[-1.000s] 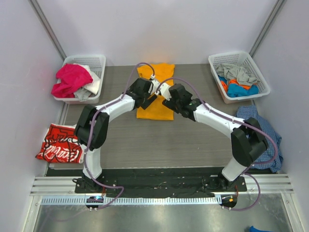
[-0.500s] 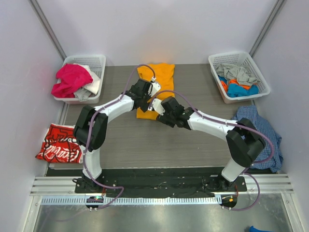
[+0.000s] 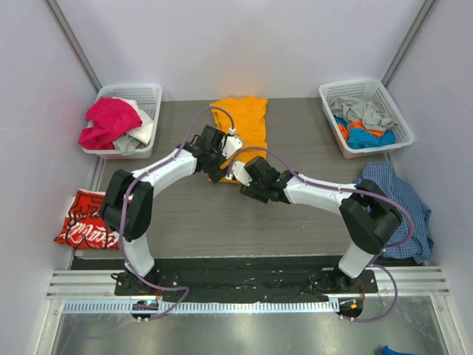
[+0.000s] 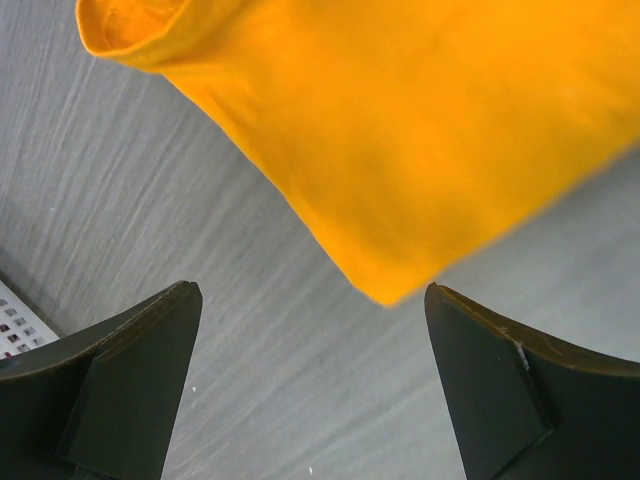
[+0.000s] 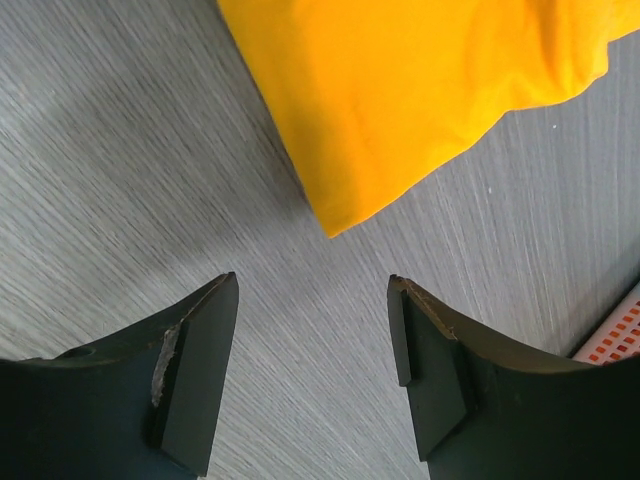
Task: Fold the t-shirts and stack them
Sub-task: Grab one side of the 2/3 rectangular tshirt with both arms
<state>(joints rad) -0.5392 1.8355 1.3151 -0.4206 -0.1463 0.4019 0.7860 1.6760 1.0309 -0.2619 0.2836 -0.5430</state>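
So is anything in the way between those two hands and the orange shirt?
Nothing visible. The left hand and right hand are both open above bare table, just short of the orange shirt's near corners.

I'm working in what looks like a robotics lab test cell. Plain pale wall panels box in a grey desk. An aluminium frame rail edges its near side. A left basket and a right basket, both white plastic, stand at the far corners.
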